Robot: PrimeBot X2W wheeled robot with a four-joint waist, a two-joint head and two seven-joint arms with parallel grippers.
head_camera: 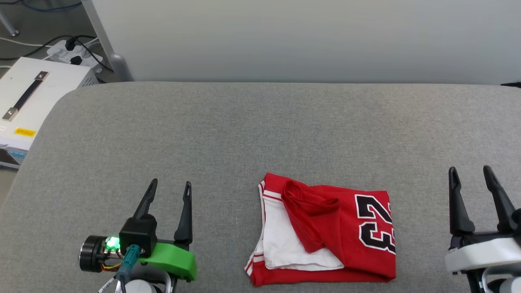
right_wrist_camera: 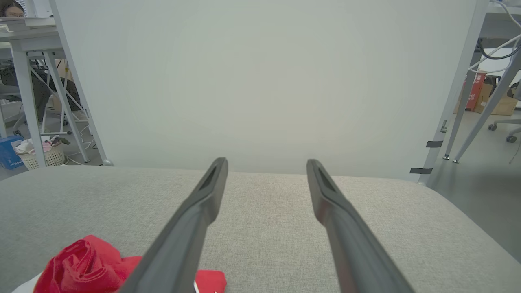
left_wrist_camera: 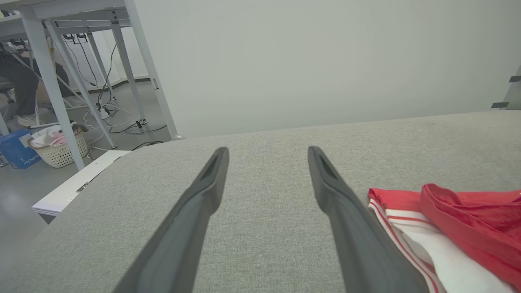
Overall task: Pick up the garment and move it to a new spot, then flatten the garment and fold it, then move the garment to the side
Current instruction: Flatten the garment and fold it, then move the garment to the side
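Across the front of the grey fabric-covered table point(head_camera: 244, 130), near its forward edge, the garment point(head_camera: 325, 232) lies folded into a rough rectangle. Its red body is on top, with black, white-outlined numerals turned sideways at its right end. A white sleeve with striped trim shows at its left, and a loose red fold runs bunched across the middle.

The left gripper point(head_camera: 171, 183) hangs over bare cloth to the garment's left, fingers spread and holding nothing. The right gripper point(head_camera: 469, 169) sits over the table to the garment's right, its fingers likewise parted and empty. Neither touches the shirt, which lies between them, apart from both.

The tabletop is a plain woven grey with rounded corners. Behind it stands a pale, blank panel point(head_camera: 285, 40) on a slim metal post. Off the table's left corner sits a white box point(head_camera: 36, 93) with a black strap handle and a yellow label, and beyond it a power strip point(head_camera: 67, 51) with dark cables on the floor.

Farther left are white-legged desks point(left_wrist_camera: 49, 81), a woven basket point(left_wrist_camera: 61, 150) of laundry and a blue box point(left_wrist_camera: 14, 148). Cardboard boxes point(right_wrist_camera: 494, 101) stand on the floor to the right.
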